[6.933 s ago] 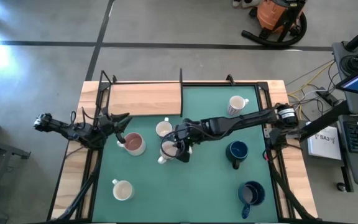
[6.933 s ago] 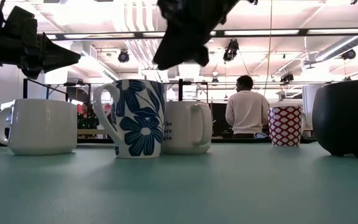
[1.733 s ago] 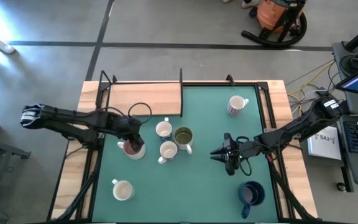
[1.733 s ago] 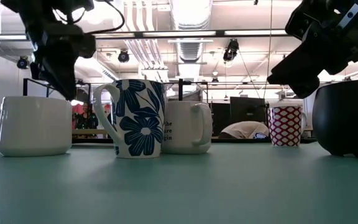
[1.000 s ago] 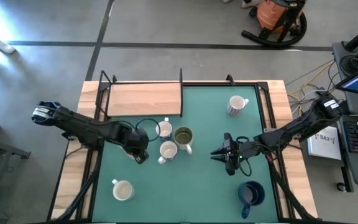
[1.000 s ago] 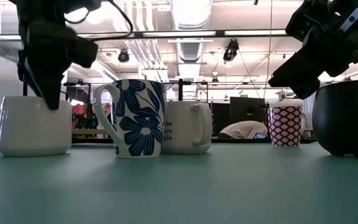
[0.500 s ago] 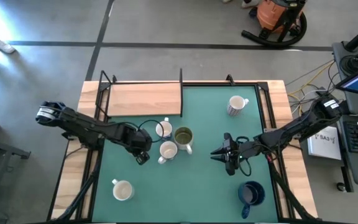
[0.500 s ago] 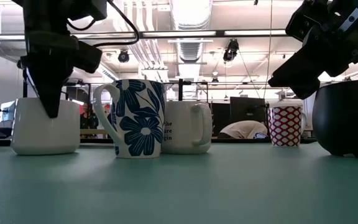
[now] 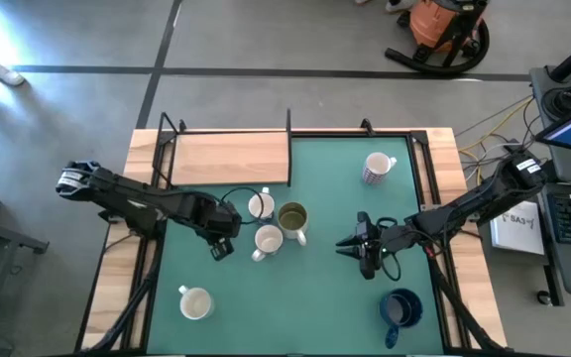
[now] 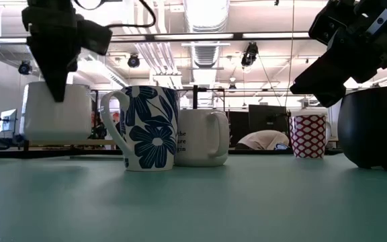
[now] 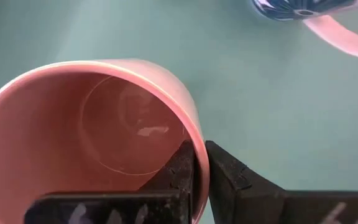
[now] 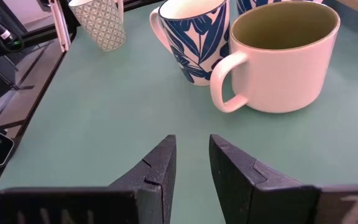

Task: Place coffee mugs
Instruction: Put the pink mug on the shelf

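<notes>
Pinching pink-lined mug (image 11: 98,130) rim, jaws closed

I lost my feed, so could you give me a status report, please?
Left gripper shut on pink-lined mug, lifted clear. Right gripper open, idle. Floral mug close by.

Pinched in my dark left fingers (image 11: 185,177): a white mug (image 11: 92,140), pink inside. Just beyond my right fingers (image 12: 160,165): a blue-flowered mug (image 12: 194,37), a cream olive-lined mug (image 12: 284,56).

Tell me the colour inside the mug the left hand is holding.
Pink inside the mug, clearest in the left wrist view.
</notes>
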Available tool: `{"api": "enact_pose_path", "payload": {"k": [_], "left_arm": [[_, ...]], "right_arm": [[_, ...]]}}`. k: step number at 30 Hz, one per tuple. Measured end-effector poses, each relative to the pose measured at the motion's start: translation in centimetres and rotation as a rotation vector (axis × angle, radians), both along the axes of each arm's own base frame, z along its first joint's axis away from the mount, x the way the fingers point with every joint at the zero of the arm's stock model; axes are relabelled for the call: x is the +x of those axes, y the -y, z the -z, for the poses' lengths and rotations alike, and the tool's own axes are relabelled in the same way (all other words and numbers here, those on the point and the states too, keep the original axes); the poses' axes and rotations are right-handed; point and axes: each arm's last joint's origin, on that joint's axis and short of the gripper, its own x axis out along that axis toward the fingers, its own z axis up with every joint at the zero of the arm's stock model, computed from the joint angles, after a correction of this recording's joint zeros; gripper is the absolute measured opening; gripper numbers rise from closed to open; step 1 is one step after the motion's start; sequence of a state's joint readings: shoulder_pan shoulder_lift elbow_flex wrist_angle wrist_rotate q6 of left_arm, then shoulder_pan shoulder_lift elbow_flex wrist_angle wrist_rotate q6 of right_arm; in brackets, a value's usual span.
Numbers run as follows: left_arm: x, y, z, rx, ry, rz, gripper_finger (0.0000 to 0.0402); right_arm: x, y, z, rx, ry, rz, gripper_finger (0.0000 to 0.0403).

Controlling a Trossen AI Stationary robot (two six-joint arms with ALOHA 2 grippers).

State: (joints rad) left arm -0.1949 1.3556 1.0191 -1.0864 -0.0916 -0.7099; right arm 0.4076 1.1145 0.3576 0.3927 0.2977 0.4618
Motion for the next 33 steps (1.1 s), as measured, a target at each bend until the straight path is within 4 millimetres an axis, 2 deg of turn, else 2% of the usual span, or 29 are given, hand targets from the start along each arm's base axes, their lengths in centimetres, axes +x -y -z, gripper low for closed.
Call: {"api": "enact_pose_path", "payload": {"k": [4, 9, 20, 27, 33], "left_arm": [[0.2, -0.9, -0.9, 0.062, 0.005, 0.042, 0.0007], [0.3, -3.1, -1.0, 0.087, -0.019, 0.057, 0.0007], [-1.1, -10.8, -1.3, 0.133, -0.08, -0.07, 0.0007], [-3.2, -15.7, -1.3, 0.137, -0.111, -0.18, 0.0007], [-4.9, -19.2, -1.4, 0.169, -0.07, -0.3, 0.0007]], "right_arm": [[0.0, 0.0, 0.0, -0.001, 0.0, 0.0, 0.0086], [0.0, 0.0, 0.0, -0.002, 0.0, 0.001, 0.0086], [0.0, 0.0, 0.0, -0.002, 0.0, 0.0, 0.0086], [0.0, 0.0, 0.0, -0.001, 0.0, -0.001, 0.0086], [0.0, 0.0, 0.0, -0.002, -0.001, -0.001, 0.0086]]}}
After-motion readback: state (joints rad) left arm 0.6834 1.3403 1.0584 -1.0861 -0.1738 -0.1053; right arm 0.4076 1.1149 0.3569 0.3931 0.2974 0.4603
